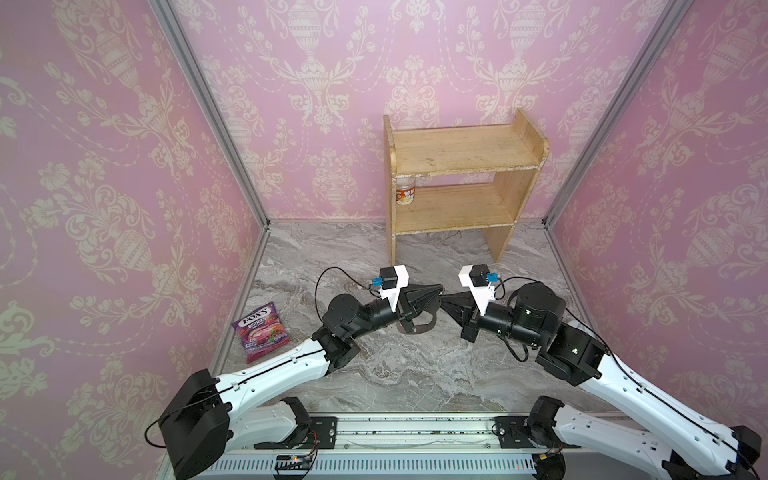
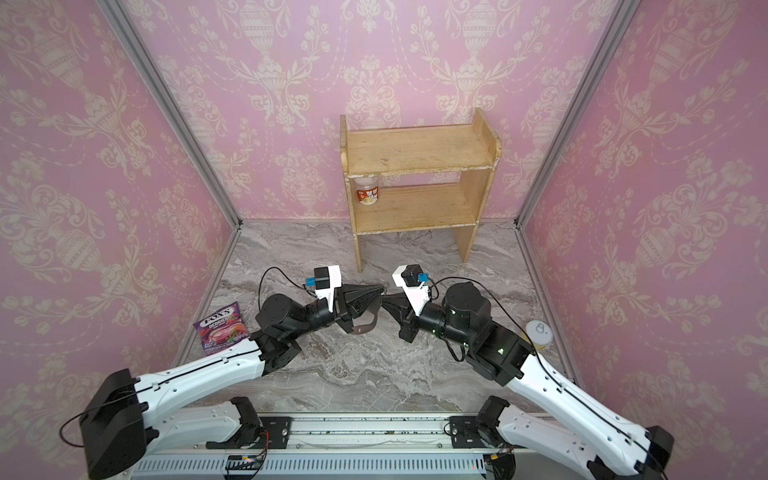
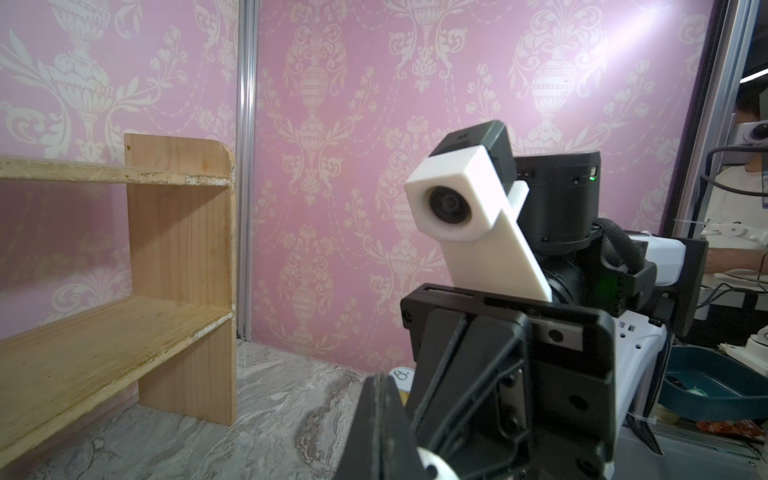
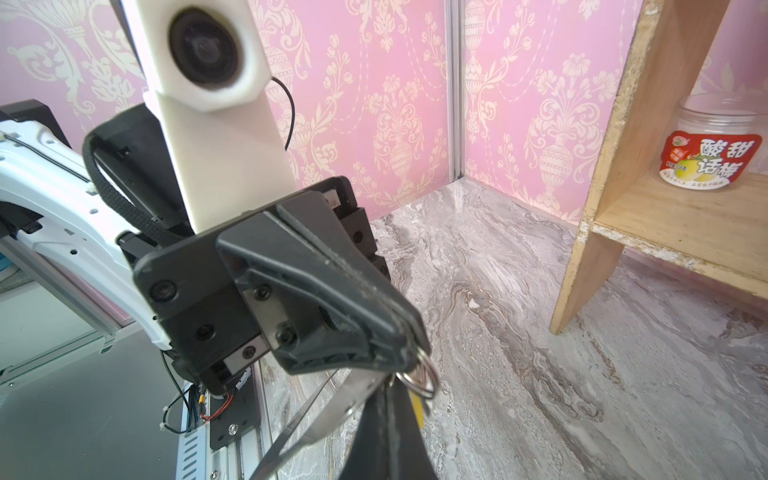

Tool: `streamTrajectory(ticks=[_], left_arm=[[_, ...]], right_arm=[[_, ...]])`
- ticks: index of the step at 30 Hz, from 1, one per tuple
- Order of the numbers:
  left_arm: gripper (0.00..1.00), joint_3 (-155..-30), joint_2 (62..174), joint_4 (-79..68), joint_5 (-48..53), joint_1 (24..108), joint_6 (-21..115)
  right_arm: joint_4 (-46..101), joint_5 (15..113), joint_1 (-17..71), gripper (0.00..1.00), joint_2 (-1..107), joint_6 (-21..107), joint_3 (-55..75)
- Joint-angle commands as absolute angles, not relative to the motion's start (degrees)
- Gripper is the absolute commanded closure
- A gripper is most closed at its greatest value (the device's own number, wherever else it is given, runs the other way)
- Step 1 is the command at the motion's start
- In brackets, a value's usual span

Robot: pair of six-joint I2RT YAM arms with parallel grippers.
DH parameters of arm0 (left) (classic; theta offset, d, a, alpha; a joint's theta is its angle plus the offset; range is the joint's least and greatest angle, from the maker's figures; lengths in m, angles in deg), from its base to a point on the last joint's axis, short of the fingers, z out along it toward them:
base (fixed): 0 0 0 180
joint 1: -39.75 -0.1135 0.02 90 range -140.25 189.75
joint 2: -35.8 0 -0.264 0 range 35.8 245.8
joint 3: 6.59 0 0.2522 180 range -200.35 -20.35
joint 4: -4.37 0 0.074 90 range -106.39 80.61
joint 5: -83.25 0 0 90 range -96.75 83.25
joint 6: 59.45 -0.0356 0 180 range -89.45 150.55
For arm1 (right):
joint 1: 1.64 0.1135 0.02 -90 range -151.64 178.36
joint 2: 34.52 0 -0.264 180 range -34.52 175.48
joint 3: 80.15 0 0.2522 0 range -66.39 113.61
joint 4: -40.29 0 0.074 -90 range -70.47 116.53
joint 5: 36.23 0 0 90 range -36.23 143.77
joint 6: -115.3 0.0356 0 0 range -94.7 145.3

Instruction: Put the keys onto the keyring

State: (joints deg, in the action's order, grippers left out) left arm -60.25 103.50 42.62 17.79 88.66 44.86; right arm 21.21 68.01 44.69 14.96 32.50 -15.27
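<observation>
Left hand, keyring, shelf beyond

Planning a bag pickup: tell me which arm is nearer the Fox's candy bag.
Left. The left arm passes right beside the candy bag; the right arm is on the opposite side, well away.

On the table: shelf at twelve o'clock, jar on its lower board; candy bag at nine; can at three. Centre: left gripper and right gripper tip to tip, keyring under the left, keys at the right's tip.
</observation>
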Motion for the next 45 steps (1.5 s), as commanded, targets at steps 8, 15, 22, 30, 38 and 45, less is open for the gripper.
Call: streamTrajectory(ticks=[8,15,22,30,38,45], left_arm=[[1.00,-59.15,104.71,43.09,17.86,89.76,44.86],[1.00,-58.26,101.16,38.37,16.73,89.68,40.44],[1.00,-57.97,99.96,36.84,16.95,89.59,39.34],[1.00,-57.93,100.45,38.18,20.19,89.59,39.60],[1.00,-58.32,100.66,40.36,25.09,89.59,40.89],[1.00,-58.94,100.23,40.92,26.69,89.59,41.98]], right_arm=[[19.04,76.38,48.74,0.96,16.54,31.62,-15.34],[5.21,69.87,47.22,0.79,12.39,25.81,-11.89],[-2.11,68.18,44.53,0.62,7.59,24.34,-10.31],[0.37,71.74,40.50,0.59,7.45,23.89,-9.78],[5.80,74.03,38.84,0.59,8.68,25.06,-11.30],[10.63,77.13,38.45,0.66,9.42,26.32,-12.68]])
